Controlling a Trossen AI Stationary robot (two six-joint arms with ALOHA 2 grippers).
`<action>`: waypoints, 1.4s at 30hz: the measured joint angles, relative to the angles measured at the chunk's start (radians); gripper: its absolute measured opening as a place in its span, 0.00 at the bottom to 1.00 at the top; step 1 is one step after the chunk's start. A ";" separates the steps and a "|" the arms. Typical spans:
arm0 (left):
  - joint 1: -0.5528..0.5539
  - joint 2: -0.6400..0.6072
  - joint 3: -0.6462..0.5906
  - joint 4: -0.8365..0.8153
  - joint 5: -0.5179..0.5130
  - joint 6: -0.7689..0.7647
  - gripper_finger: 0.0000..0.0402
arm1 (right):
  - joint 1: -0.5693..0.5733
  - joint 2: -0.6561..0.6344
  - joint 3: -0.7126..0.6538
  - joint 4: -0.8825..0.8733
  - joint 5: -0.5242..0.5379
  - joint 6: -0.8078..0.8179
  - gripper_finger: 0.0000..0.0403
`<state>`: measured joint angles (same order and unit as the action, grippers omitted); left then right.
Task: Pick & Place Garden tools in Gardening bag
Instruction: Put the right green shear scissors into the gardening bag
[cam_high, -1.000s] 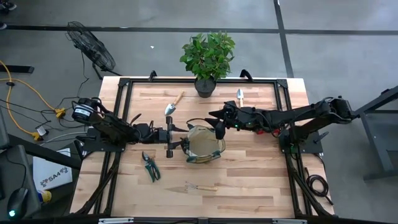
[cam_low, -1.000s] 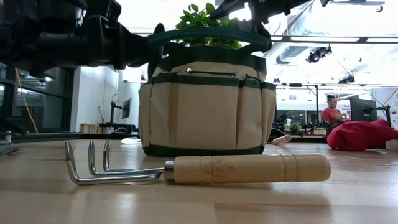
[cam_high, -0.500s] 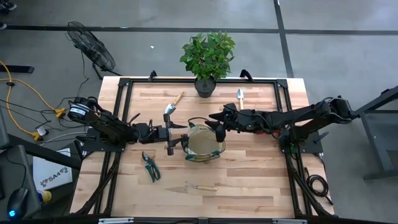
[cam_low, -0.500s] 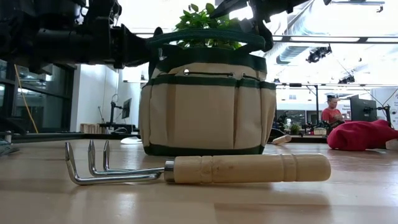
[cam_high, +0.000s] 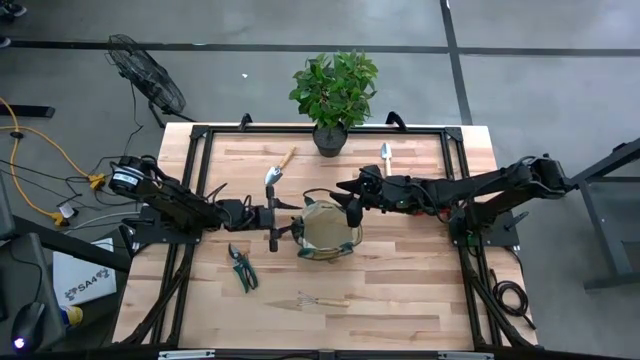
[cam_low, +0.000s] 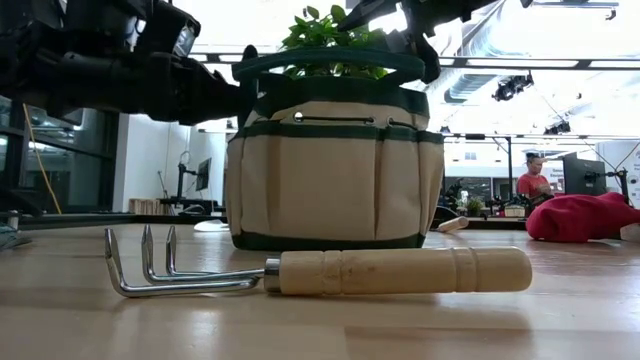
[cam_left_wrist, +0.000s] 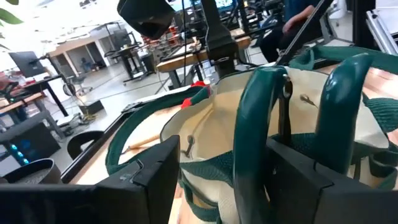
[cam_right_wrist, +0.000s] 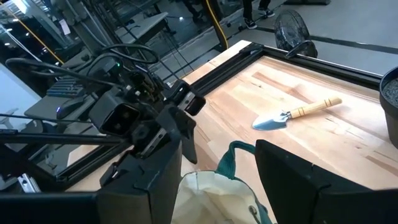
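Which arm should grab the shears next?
Left, probably. The shears lie on the left half, just in front of the left gripper at the bag. The right gripper sits over the bag's far side and would have to cross it.

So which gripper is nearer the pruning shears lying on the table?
Left. The left gripper hangs just beyond the pruning shears, beside the bag; the right gripper is across the bag.

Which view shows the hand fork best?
The low view: the hand fork lies full length in front of the gardening bag, tines and wooden handle clear. The high view shows it small; neither wrist view shows it.
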<state>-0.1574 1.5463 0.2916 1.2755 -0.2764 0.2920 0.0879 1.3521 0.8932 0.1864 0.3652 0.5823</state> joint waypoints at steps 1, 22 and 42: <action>0.000 0.000 0.000 0.000 0.000 0.000 0.51 | 0.000 0.000 0.000 0.000 0.000 0.000 0.49; 0.000 -0.207 0.000 -0.253 0.009 0.044 0.46 | 0.000 0.000 0.000 -0.004 -0.001 0.000 0.49; 0.000 -0.516 0.000 -0.724 0.006 0.016 0.40 | 0.000 0.000 0.000 -0.004 -0.001 0.000 0.49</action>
<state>-0.1574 1.0306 0.2916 0.5511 -0.2707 0.3079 0.0880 1.3521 0.8932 0.1822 0.3641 0.5823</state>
